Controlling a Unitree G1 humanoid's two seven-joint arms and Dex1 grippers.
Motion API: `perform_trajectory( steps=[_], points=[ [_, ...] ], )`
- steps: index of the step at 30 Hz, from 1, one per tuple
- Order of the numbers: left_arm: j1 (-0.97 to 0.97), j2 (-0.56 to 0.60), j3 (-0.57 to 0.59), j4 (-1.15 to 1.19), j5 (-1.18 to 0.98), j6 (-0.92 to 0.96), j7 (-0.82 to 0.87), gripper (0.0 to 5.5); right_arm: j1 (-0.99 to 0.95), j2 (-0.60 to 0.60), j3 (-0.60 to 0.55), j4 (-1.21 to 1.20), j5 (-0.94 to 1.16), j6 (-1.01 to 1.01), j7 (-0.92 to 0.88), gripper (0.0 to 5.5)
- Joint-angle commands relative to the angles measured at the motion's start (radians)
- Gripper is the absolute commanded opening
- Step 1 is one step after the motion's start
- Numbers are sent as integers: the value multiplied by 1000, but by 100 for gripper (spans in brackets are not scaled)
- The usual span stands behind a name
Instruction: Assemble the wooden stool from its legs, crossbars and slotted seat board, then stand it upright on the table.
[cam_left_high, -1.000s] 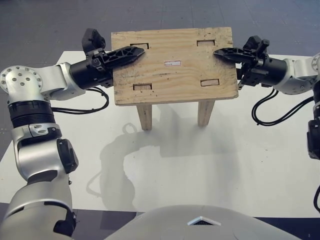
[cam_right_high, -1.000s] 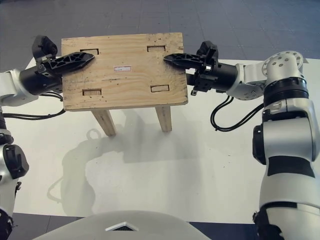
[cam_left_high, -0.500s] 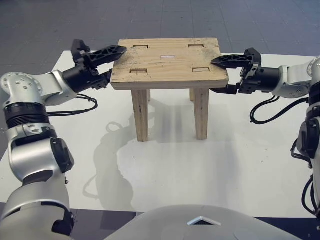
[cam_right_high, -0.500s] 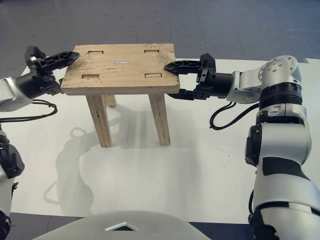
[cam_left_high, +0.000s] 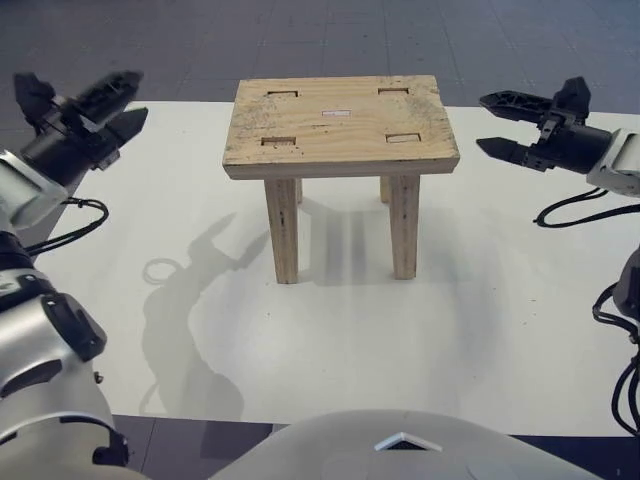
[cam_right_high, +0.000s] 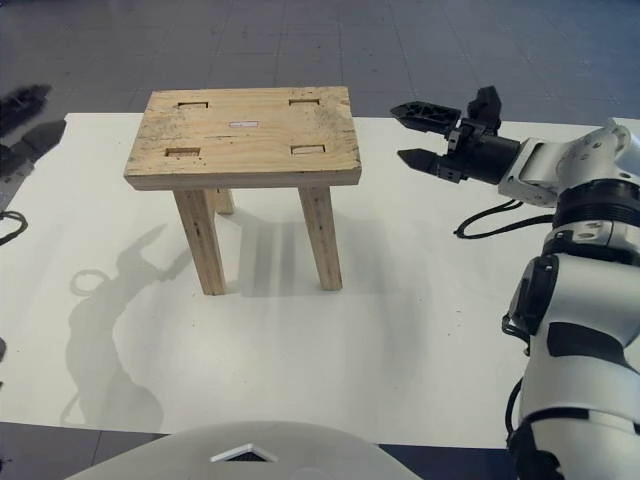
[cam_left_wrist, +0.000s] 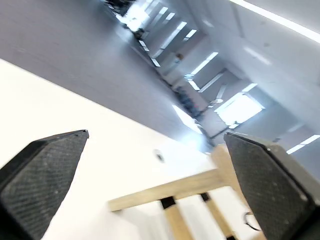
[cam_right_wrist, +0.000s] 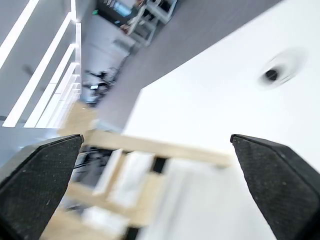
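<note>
- Left arm (cam_left_high: 28, 308): rounded silver-grey shells, a black oval cover at the elbow, and a pale forearm ending in a black wrist.
- Right arm (cam_right_high: 588, 292): the same silver shells, with a black ribbed ring between the elbow and the wrist and a black oval side cover.
- Left cable (cam_left_high: 76, 212): black, looping beside the forearm.
- Right cables (cam_right_high: 480, 222): black, hanging under the forearm.
- Left gripper (cam_left_high: 135, 96) and right gripper (cam_left_high: 482, 122): matte black, each with two long tapered fingers.
- Pads (cam_left_wrist: 42, 167): dark grey with a fine cross-hatched texture.
</note>
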Motion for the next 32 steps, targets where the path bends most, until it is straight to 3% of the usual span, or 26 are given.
perform_trajectory(
  steps=[1, 4, 7, 20, 32],
  points=[
    [250, -323, -185, -406, 338, -410, 428, 502, 330, 234, 51, -326, -278, -561, -395, 546],
    [313, -477, -248, -481, 421, -543, 532, 502, 456, 391, 53, -368, -350, -806, -516, 546],
    [343, -525, -275, -499, 465, -612, 547, 502, 469, 482, 53, -344, -382, -919, -552, 546],
    [354, -552, -292, -509, 531, -670, 538, 502, 393, 515, 24, -263, -476, -1019, -619, 546],
    [308, -580, -313, -574, 548, -590, 576, 502, 402, 533, 39, -316, -527, -980, -652, 546]
  ],
)
